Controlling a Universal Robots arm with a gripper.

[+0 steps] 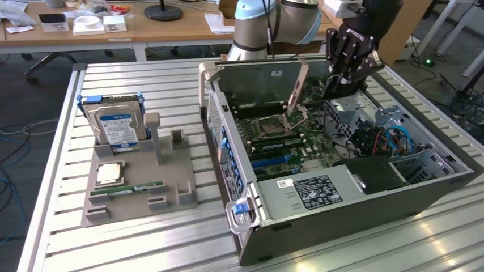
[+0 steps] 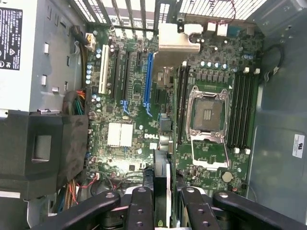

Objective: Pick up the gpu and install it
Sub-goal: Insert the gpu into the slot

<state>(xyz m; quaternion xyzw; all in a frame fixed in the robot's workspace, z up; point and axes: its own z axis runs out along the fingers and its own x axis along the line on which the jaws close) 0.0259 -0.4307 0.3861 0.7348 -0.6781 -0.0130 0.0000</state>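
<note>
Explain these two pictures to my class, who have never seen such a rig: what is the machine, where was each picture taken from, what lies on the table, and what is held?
The machine is one grey-and-pale-blue robot arm ending in a black fingered gripper. The exterior view comes from a camera standing off the arm. The wrist view comes from a camera on the wrist, looking past the fingers into the case. On the slatted metal table lies an open grey computer case with its green motherboard exposed. On the exterior view's left, a grey holder tray carries a silver blue-labelled hard drive, a square metal processor chip and a narrow green memory stick. The gripper hangs over the case, shut on a thin dark card seen edge-on, the gpu, not yet seated.
</note>
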